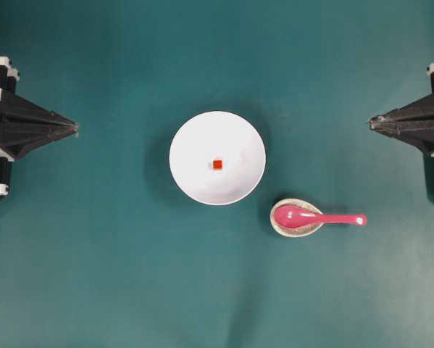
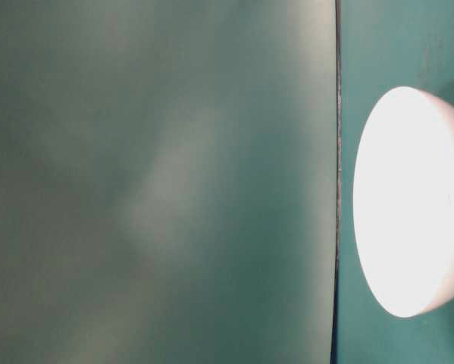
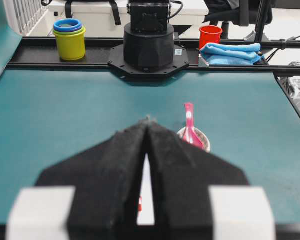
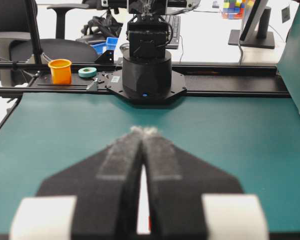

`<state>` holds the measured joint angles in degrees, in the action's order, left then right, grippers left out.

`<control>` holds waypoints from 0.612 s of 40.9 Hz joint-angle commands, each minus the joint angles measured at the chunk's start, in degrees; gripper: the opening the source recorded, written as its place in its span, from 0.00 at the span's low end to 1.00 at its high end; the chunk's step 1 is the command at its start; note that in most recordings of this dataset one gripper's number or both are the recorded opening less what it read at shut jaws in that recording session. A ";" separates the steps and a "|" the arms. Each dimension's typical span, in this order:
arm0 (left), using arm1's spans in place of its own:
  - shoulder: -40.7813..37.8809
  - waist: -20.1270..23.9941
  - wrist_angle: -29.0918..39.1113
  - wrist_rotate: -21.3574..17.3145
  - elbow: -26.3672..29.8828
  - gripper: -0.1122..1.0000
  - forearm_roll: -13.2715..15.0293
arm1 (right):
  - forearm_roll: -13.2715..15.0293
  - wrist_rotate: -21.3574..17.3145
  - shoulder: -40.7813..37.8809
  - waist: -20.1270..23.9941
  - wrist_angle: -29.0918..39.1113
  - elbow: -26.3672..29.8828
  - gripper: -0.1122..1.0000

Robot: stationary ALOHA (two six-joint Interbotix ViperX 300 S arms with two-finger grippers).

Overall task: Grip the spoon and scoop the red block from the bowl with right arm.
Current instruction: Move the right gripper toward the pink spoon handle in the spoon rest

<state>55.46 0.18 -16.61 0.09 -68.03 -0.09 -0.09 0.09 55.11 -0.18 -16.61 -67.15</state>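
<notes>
A white bowl [image 1: 217,158] sits mid-table with the tiny red block [image 1: 217,164] at its centre. The magenta spoon [image 1: 322,217] lies to the bowl's lower right, its scoop resting in a speckled beige dish [image 1: 296,217] and its handle pointing right. My right gripper [image 1: 371,123] rests shut at the right edge, well above and right of the spoon. My left gripper [image 1: 76,128] rests shut at the left edge. In the left wrist view the shut gripper [image 3: 147,120] hides most of the bowl, and the spoon [image 3: 190,127] shows beyond it. In the right wrist view the gripper [image 4: 143,131] is shut and empty.
The table-level view shows only the bowl's side [image 2: 412,201] and green cloth. Beyond the table's far edges stand the arm bases [image 3: 148,42], stacked cups [image 3: 68,37], a red cup [image 3: 210,35], a blue cloth [image 3: 230,54] and an orange cup [image 4: 60,71].
</notes>
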 commanded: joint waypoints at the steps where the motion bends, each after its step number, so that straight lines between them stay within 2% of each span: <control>1: -0.62 -0.26 2.64 -0.18 2.11 0.10 -0.79 | -0.18 -0.79 -0.53 0.26 -0.18 1.14 0.10; 3: -0.26 -0.26 6.06 0.44 3.34 0.10 -0.79 | -0.62 -1.32 -1.49 0.26 1.93 1.58 0.10; 13: 2.37 -0.35 7.56 -0.09 5.01 0.10 -0.79 | -1.23 -2.37 -2.37 0.35 3.52 1.23 0.10; 25: 5.54 0.26 7.82 -0.35 5.54 0.10 -0.70 | -1.23 -2.46 -7.03 0.35 0.09 -3.16 0.11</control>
<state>60.82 0.09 -8.61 -0.09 -64.42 -0.70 -1.14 -2.29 49.57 -0.09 -14.59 -69.79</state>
